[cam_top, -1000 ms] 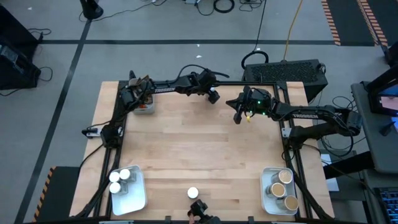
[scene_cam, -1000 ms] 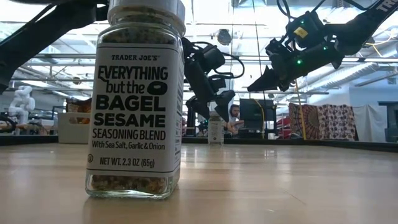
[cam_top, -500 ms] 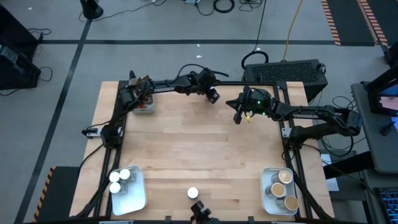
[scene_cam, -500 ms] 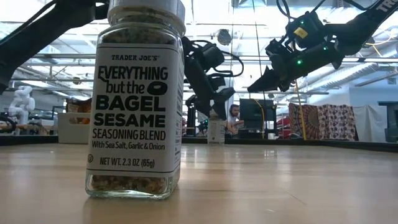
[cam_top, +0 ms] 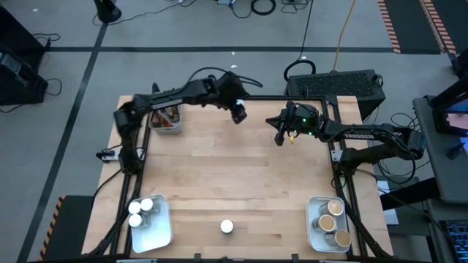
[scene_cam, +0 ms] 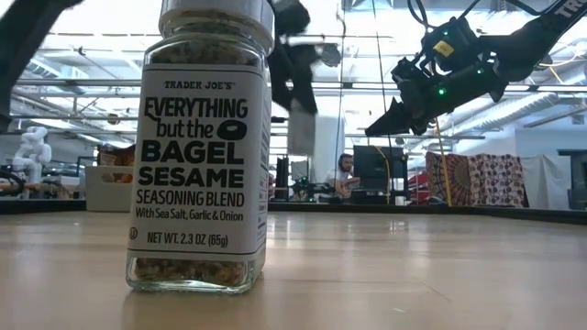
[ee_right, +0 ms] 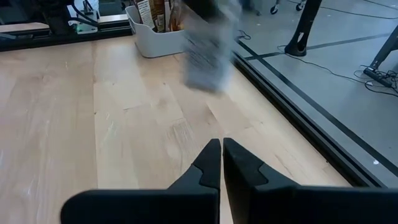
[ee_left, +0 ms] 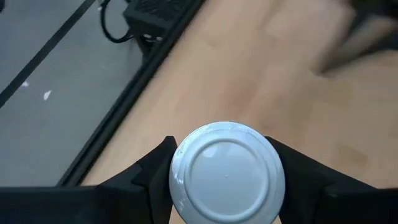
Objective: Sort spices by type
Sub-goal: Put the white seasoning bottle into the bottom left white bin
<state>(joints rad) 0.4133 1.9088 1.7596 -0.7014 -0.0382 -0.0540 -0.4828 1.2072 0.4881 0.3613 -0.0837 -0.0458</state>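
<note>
Table [cam_top: 241, 183], pale wood, taken as the landmark; items listed from its left side to its right.

Tray [cam_top: 155, 230], white, at the table's near left corner: holds white-lidded jars [cam_top: 140, 208] standing upright together.

Bin [cam_top: 167, 121], white, at the table's far left corner: holds dark brown sachets [cam_top: 168, 115] standing on edge.

Left gripper [cam_top: 238, 114], above the table's far edge, a little left of centre: fingers [ee_left: 152, 171] part-way apart and pressed on both sides of a white-lidded held jar [ee_left: 227, 173]. In the low view that jar [scene_cam: 302, 132] hangs clear of the table top, blurred.

Lone jar [cam_top: 227, 226], white lid, upright on the table's near edge, about centre. In the low view its label [scene_cam: 194, 160] reads "Everything but the Bagel Sesame Seasoning Blend".

Right gripper [cam_top: 278, 137], above the table's far part, right of centre and well apart from the left gripper: fingers fully together, nothing between them, raised off the wood.

Second tray [cam_top: 314, 232], white, at the table's near right corner: holds tan-lidded jars [cam_top: 330, 219] upright, packed side by side.

Person [scene_cam: 345, 170], seated in the room behind the table's far edge.
</note>
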